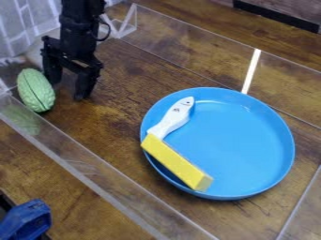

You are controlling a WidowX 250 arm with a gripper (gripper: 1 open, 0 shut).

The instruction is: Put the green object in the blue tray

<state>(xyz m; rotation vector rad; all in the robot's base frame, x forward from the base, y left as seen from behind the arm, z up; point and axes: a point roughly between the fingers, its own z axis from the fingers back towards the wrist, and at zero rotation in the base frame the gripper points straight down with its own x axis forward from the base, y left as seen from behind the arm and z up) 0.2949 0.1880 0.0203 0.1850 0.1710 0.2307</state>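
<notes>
The gripper (71, 82) hangs low with jaws spread, just right of the green object (36, 89), well left of the blue tray (251, 141). Closing here would likely miss or nudge it away.

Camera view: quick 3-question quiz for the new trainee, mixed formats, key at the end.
1. True or false: the green object already lies in the blue tray.
2. Which two things lie in the tray? A) yellow block and white object B) green object and cloth C) nothing
3. Fill in: the gripper stands with its jaws ____, just right of the green object in the picture.

Key
1. False; it lies on the wooden table, left of the tray.
2. A: the yellow block and white object.
3. open
</notes>
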